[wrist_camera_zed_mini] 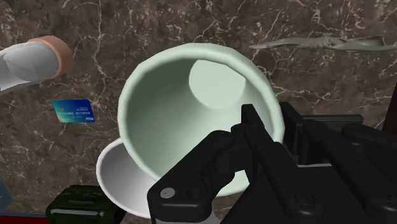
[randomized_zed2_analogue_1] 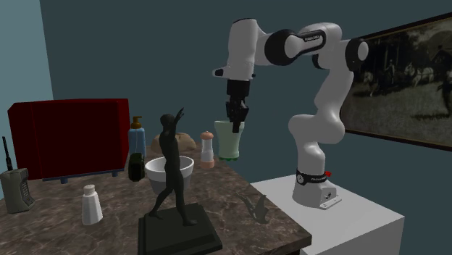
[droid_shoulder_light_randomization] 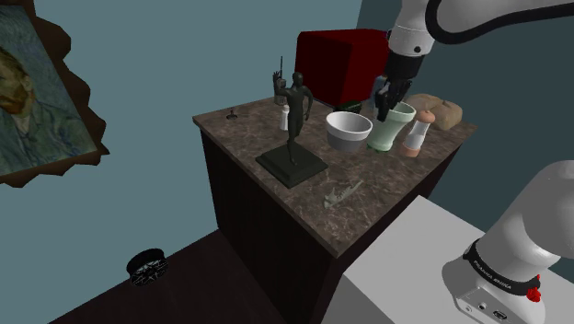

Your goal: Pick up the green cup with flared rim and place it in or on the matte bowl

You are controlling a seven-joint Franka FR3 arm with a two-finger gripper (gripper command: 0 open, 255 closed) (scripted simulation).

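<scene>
**Operator:** What stands on the marble counter (droid_shoulder_light_randomization: 248,133)?

**Technician:** A dark figurine (droid_shoulder_light_randomization: 296,110), upright on a square base at mid-counter. A red box (droid_shoulder_light_randomization: 336,60) at the rear. A handheld radio (randomized_zed2_analogue_1: 14,190) just beside that box, with a small white bottle (randomized_zed2_analogue_1: 90,205) near it. A blue card (wrist_camera_zed_mini: 73,111), lying flat.

**Operator:** And on the walls?

**Technician:** A framed portrait (droid_shoulder_light_randomization: 28,92) at the shoulder view's left. A framed horse scene (randomized_zed2_analogue_1: 406,80) at the second exterior view's right.

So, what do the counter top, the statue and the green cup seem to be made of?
Counter top: dark brown stone, probably marble, judging by its pale branching veins.
Statue: dark metal, perhaps bronze; it is uniformly dark with faint highlights.
Green cup: smooth, plain pale green, either ceramic or plastic; the look leaves this open.
</scene>
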